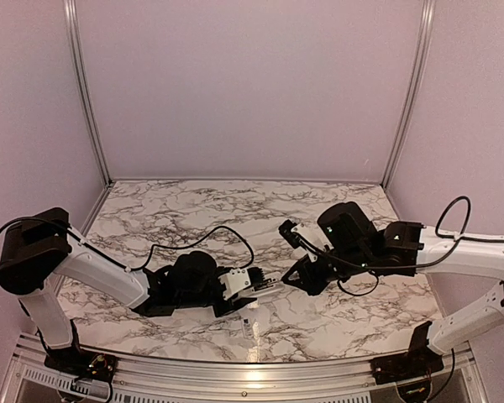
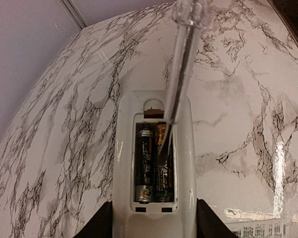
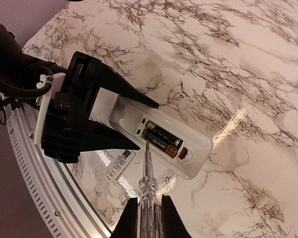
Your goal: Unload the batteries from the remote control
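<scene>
The white remote control (image 2: 154,220) lies back-up, its dark recess open, held between the fingers of my left gripper (image 2: 154,224), which is shut on its near end. Two dark batteries (image 2: 145,163) lie side by side in the recess. My right gripper (image 3: 147,214) is shut on a clear-handled screwdriver (image 3: 147,181). The screwdriver's metal tip rests at the batteries (image 3: 163,137) near the end closest to the left gripper. In the top view the remote (image 1: 267,289) sits between the left gripper (image 1: 252,285) and the right gripper (image 1: 299,277).
A thin pale strip with printed text (image 3: 118,166) lies flat on the marble table (image 3: 248,74) just beside the remote, toward the near edge. The metal table rim (image 3: 49,188) runs close in front of it. Walls enclose the back and sides.
</scene>
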Robot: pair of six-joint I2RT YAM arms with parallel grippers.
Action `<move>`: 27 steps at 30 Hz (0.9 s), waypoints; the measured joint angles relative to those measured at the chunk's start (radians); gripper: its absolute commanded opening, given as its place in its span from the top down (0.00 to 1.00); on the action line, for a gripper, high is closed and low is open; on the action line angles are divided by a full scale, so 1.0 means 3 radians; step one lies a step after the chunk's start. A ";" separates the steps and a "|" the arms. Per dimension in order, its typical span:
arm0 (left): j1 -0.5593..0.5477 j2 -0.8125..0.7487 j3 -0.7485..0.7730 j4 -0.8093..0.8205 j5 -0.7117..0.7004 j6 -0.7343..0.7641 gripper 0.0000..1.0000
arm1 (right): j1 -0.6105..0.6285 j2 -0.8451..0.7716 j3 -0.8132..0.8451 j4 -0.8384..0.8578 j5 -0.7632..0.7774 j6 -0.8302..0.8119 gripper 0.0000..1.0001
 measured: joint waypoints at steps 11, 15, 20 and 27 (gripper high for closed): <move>0.0000 0.0000 0.0031 -0.0075 -0.0085 -0.0126 1.00 | 0.0014 0.0136 0.0015 -0.0072 0.0142 0.0379 1.00; 0.0000 0.0000 0.0041 -0.0095 -0.0137 -0.0169 1.00 | 0.0018 0.0136 0.0031 -0.0072 0.0223 0.0484 1.00; -0.0001 0.0005 0.0123 -0.0136 -0.0221 -0.0243 1.00 | 0.0018 0.0132 0.0036 -0.0047 0.0383 0.0655 1.00; -0.0042 0.0011 0.0136 -0.0117 -0.0487 -0.0300 1.00 | 0.0018 0.0046 0.0036 0.0062 0.0551 0.0893 1.00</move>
